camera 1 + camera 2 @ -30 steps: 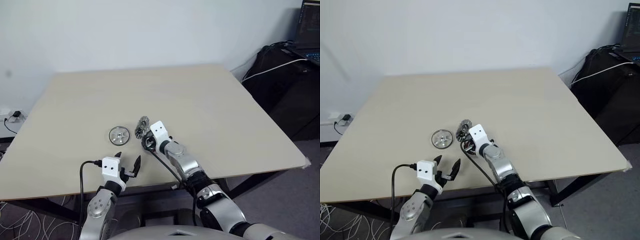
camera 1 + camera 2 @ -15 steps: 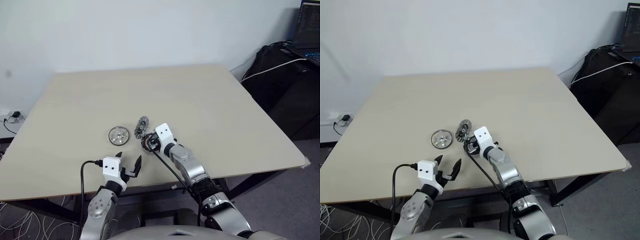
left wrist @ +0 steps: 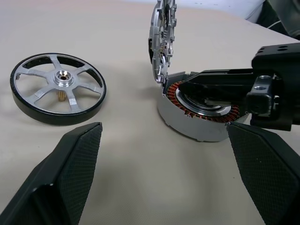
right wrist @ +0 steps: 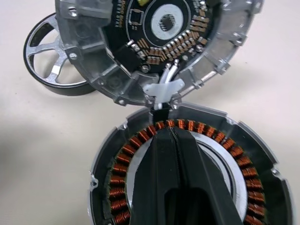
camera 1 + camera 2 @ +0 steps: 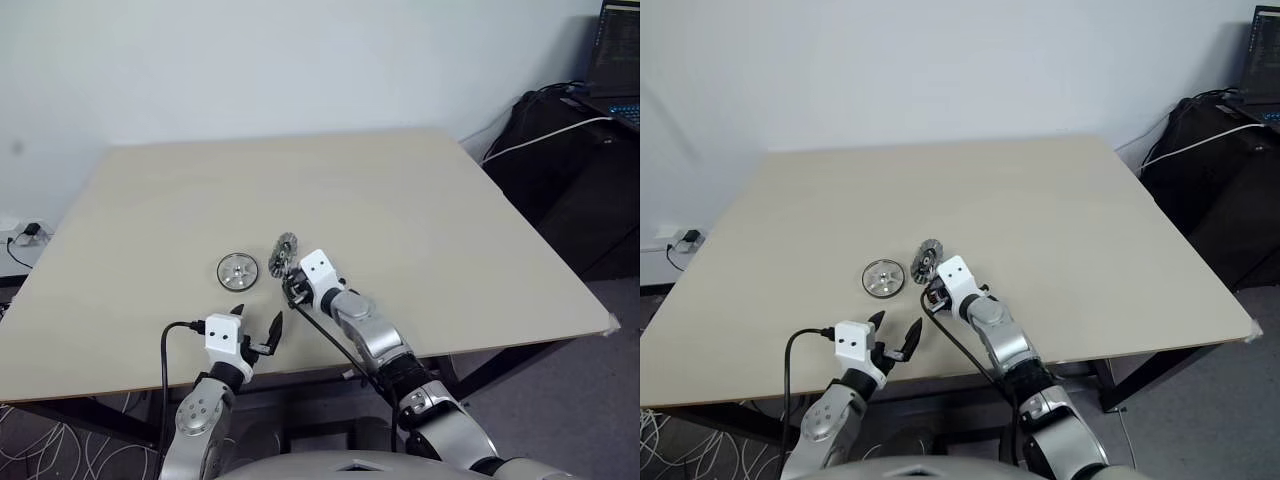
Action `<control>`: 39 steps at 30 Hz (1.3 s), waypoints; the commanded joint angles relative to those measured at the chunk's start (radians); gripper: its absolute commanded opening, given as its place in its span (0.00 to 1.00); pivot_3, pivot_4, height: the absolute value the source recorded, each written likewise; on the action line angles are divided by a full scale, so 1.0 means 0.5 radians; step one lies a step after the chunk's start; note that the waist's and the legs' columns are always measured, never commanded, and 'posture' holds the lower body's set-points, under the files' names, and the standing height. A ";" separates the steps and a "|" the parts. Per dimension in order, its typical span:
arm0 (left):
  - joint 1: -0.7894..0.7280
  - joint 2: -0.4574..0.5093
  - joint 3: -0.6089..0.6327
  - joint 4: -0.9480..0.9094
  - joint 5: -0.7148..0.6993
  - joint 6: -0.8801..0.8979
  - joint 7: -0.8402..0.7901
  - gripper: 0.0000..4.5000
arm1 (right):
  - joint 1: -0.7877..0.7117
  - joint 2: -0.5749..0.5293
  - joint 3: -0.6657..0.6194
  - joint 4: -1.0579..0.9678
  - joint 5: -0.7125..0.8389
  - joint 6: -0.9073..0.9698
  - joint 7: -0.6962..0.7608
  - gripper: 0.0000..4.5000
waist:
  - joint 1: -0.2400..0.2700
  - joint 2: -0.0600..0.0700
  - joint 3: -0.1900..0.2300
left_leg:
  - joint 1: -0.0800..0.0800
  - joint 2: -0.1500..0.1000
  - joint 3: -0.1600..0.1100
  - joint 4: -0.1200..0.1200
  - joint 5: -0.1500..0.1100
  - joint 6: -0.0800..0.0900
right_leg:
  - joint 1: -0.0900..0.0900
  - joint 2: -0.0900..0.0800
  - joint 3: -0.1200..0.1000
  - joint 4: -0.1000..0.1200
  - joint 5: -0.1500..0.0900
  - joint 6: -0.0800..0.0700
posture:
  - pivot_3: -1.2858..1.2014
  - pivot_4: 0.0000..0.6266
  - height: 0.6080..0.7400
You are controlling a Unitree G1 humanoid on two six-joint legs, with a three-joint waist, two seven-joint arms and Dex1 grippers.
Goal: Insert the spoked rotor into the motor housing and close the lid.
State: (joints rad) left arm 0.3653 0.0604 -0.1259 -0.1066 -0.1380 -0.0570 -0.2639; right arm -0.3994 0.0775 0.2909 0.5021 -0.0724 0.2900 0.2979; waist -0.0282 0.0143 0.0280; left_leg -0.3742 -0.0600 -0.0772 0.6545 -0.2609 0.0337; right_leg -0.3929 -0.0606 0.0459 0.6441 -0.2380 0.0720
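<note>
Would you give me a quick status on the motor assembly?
Left gripper open, empty. Right gripper shut, tips inside motor housing. Lid hinged upright. Spoked rotor not inserted, flat on table.

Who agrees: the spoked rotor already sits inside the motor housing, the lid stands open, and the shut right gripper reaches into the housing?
No. The left wrist view shows the spoked rotor lying on the table beside the motor housing, not inside it. The lid stands open, and the shut right gripper reaches into the housing.
</note>
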 commanded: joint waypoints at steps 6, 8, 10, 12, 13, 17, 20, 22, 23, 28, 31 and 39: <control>-0.009 -0.005 0.004 -0.073 -0.013 -0.035 -0.001 1.00 | -0.084 0.030 -0.021 0.136 -0.009 -0.054 -0.016 0.00 | -0.005 0.001 -0.002 | 0.002 0.000 0.000 0.000 0.000 0.000 | 0.002 0.000 0.000 0.000 0.000 0.000 | 0.52 0.00 1.00; -0.006 -0.007 0.002 -0.074 -0.011 -0.035 0.002 1.00 | -0.070 0.028 -0.044 0.089 0.014 -0.059 -0.014 0.00 | -0.007 0.002 -0.002 | 0.003 0.000 0.000 0.000 0.000 0.000 | 0.002 0.000 0.000 0.000 0.000 0.000 | 0.52 0.00 1.00; -0.004 -0.009 0.001 -0.074 -0.011 -0.036 0.003 1.00 | -0.055 0.022 -0.068 0.020 0.033 -0.056 -0.020 0.00 | -0.007 0.002 -0.002 | 0.003 0.000 0.000 0.000 0.000 0.000 | 0.002 0.000 0.000 0.000 0.000 0.000 | 0.52 0.00 1.00; -0.005 -0.010 0.001 -0.073 -0.012 -0.036 0.004 1.00 | -0.036 0.013 -0.086 -0.058 0.046 -0.046 -0.019 0.00 | -0.004 0.002 -0.002 | 0.003 0.000 0.000 0.000 0.000 0.000 | 0.002 0.000 0.000 0.000 0.000 0.000 | 0.52 0.00 1.00; -0.005 -0.010 0.001 -0.073 -0.012 -0.036 0.004 1.00 | -0.024 0.009 -0.092 -0.096 0.048 -0.035 -0.018 0.00 | -0.003 0.002 -0.002 | 0.003 0.000 0.000 0.000 0.000 0.000 | 0.002 0.000 0.000 0.000 0.000 0.000 | 0.52 0.00 1.00; -0.017 -0.010 0.001 -0.061 -0.017 -0.033 -0.004 1.00 | 0.052 -0.016 -0.099 -0.265 0.048 0.024 -0.017 0.00 | -0.003 0.002 -0.002 | 0.002 0.000 0.000 -0.001 0.000 0.000 | 0.001 0.000 0.000 0.000 0.000 0.000 | 0.52 0.00 1.00; -0.022 -0.008 -0.001 -0.057 -0.018 -0.031 -0.010 1.00 | 0.088 -0.021 -0.090 -0.321 0.039 0.053 -0.018 0.00 | -0.003 0.002 -0.002 | 0.002 0.000 0.000 -0.001 0.000 0.000 | 0.001 0.000 0.000 0.000 0.000 0.000 | 0.52 0.00 1.00; -0.023 -0.005 -0.002 -0.056 -0.018 -0.029 -0.013 1.00 | 0.098 -0.021 -0.087 -0.333 0.032 0.064 -0.023 0.00 | -0.003 0.002 -0.002 | 0.002 0.000 0.000 -0.001 0.000 0.000 | 0.001 0.000 0.000 0.000 0.000 0.000 | 0.52 0.00 1.00; -0.024 -0.005 -0.003 -0.056 -0.017 -0.029 -0.013 1.00 | 0.100 -0.021 -0.086 -0.337 0.030 0.068 -0.024 0.00 | -0.003 0.002 -0.002 | 0.002 0.000 0.000 -0.001 0.000 0.000 | 0.001 0.000 0.000 0.000 0.000 0.000 | 0.52 0.00 1.00; -0.026 -0.044 0.043 -0.059 -0.023 -0.002 0.069 1.00 | 0.118 -0.016 -0.076 -0.386 0.028 0.088 -0.025 0.00 | -0.002 0.002 -0.002 | 0.002 0.000 0.000 -0.001 0.000 0.000 | 0.001 0.000 0.000 0.000 0.000 0.000 | 0.52 0.00 1.00; -0.055 -0.130 0.136 -0.080 -0.151 0.036 0.124 1.00 | 0.174 -0.031 -0.068 -0.509 0.038 0.113 -0.005 0.00 | 0.003 0.001 -0.002 | 0.002 0.000 0.000 -0.001 0.000 0.000 | 0.001 0.000 0.000 0.000 0.000 0.000 | 0.52 0.00 1.00; -0.187 -0.249 0.340 -0.122 -0.457 0.206 0.184 1.00 | 0.494 -0.226 -0.143 -1.020 0.146 0.215 0.109 0.00 | 0.030 -0.003 0.000 | -0.002 -0.001 -0.001 -0.001 0.000 0.000 | 0.001 -0.001 -0.001 -0.003 -0.004 0.006 | 0.52 0.00 1.00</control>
State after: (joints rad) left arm 0.2936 -0.0573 0.0298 -0.1233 -0.3389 0.0320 -0.1857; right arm -0.1560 -0.0296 0.2428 0.0750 -0.0253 0.3947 0.3395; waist -0.0130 0.0128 0.0278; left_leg -0.3754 -0.0602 -0.0777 0.6543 -0.2609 0.0336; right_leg -0.3925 -0.0612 0.0453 0.6424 -0.2413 0.0769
